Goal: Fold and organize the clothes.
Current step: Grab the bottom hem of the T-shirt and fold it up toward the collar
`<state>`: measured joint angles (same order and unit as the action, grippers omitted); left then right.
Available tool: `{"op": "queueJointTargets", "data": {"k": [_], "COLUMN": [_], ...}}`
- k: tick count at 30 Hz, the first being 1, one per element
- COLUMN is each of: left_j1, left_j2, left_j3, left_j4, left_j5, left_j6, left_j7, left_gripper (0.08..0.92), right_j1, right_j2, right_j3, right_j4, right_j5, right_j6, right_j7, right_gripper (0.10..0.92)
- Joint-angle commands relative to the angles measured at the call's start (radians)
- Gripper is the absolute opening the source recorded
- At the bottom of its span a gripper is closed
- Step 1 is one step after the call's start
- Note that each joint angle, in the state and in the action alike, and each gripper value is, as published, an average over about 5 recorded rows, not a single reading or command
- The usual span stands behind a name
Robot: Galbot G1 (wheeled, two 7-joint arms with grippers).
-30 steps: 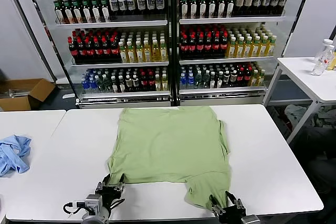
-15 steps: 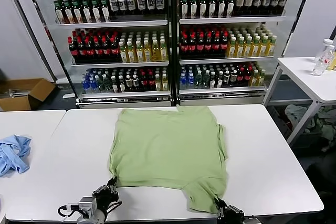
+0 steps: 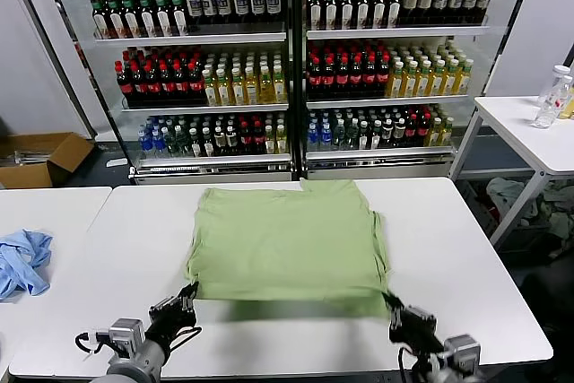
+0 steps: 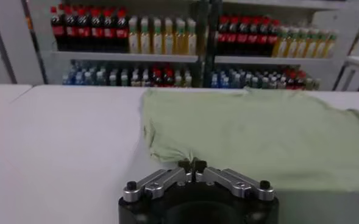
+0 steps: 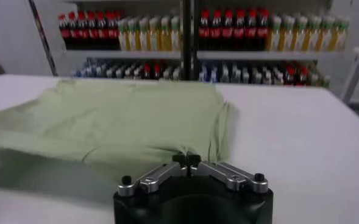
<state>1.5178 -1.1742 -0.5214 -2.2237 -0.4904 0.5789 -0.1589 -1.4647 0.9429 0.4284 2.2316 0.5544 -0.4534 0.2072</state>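
The light green shirt lies spread on the white table, back side up; its collar, buttons and patch are hidden. My left gripper is shut on the shirt's near left corner. My right gripper is shut on the near right corner. Both hold the near edge lifted a little off the table, with a shadow under it. In the left wrist view the fingers pinch the fabric. In the right wrist view the fingers pinch the cloth.
A crumpled light blue garment lies on the adjoining table at far left. Glass-fronted drink coolers stand behind the table. A second white table with a bottle stands at right. A cardboard box sits on the floor, left.
Both grippers closed on the shirt's near corners and moved forward and up. The hanging sleeve at the near right has been drawn up, so the near edge is now straight and lifted.
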Motion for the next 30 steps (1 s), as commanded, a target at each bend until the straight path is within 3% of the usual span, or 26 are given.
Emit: {"op": "queueJointTargets", "data": {"k": [1,8,18,23,30], "left_j1": [-0.201,-0.307,-0.397,-0.405,-0.323], "left_j2": [0.084,0.070,0.009,-0.027,-0.062], "left_j3": [0.060,0.141,0.215,0.218,0.176], "left_j4": [0.170,0.322,0.455,0.462,0.391], "left_j5": [0.030,0.081,0.164,0.182,0.201], "left_j6": [-0.031,-0.044,-0.087,-0.087,-0.077], "left_j7": [0.008,0.001,-0.014,-0.031,-0.063], "left_gripper": [0.087,0.087,0.088,0.129,0.324], "right_j1": [0.316,0.448,0.500,0.492,0.396], "right_j2": [-0.064,-0.025,0.049,0.059,0.054], "right_j3": [-0.141,-0.248,-0.323,-0.312,-0.242], "right_j4": [-0.183,-0.358,-0.441,-0.418,-0.336], "right_j5": [0.036,-0.041,-0.130,-0.127,-0.110], "right_j6": [0.015,0.017,-0.021,-0.069,-0.095], "right_j7": [0.003,-0.011,-0.009,-0.016,-0.010], "right_gripper": [0.105,0.105,0.111,0.222,0.422]}}
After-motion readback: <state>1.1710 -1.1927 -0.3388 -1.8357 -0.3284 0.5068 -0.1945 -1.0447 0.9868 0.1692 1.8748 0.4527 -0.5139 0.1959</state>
